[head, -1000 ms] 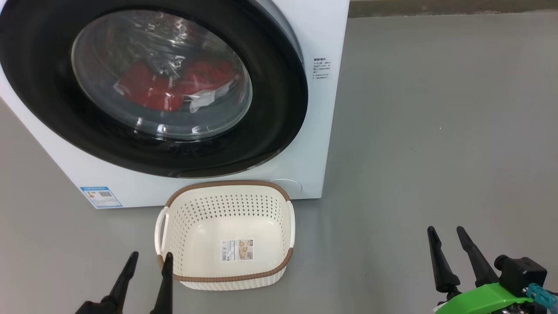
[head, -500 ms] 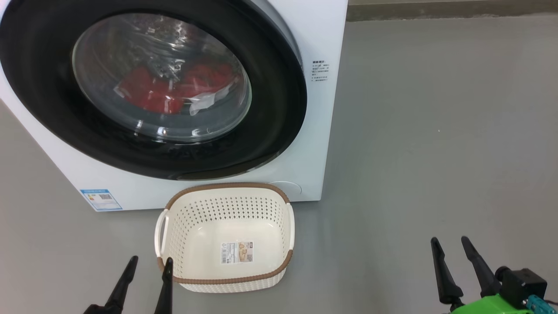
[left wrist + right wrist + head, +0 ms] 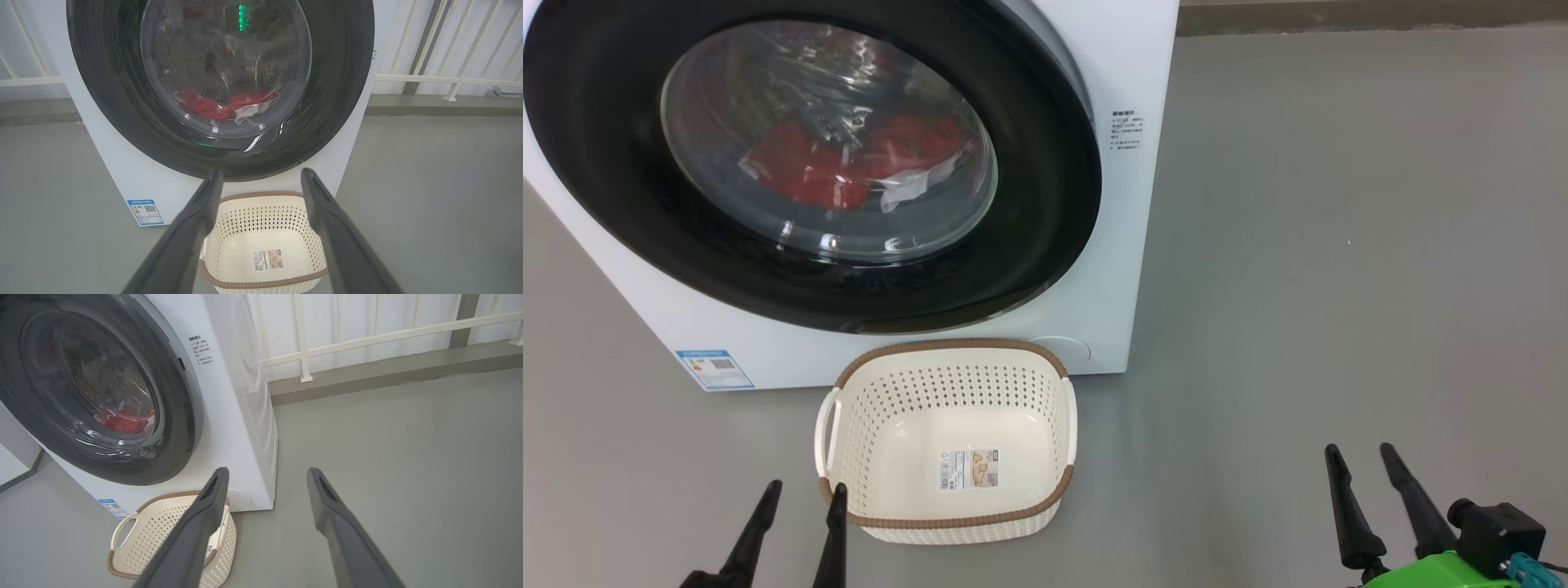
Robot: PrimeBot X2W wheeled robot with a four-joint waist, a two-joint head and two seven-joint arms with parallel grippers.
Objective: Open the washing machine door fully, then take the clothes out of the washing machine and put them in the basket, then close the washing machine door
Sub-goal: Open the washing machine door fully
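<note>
The white washing machine (image 3: 1131, 245) stands at the upper left with its black-rimmed round door (image 3: 1045, 188) shut. Through the glass I see the red and white clothes (image 3: 849, 163) lying in the drum, also seen as clothes (image 3: 229, 106) in the left wrist view. The cream basket (image 3: 947, 351) sits on the floor right in front of the machine and holds nothing but its label. My left gripper (image 3: 803, 486) is open at the basket's near left corner. My right gripper (image 3: 1357, 449) is open over bare floor, far right of the basket.
Grey floor (image 3: 1339, 245) stretches to the right of the machine. A white railing (image 3: 367, 339) and a low kerb run along the wall behind it. A blue sticker (image 3: 713, 369) marks the machine's lower left front.
The head view has shifted slightly. Both grippers sit a little lower in it than a second ago. The door, the clothes and the basket have stayed put.
</note>
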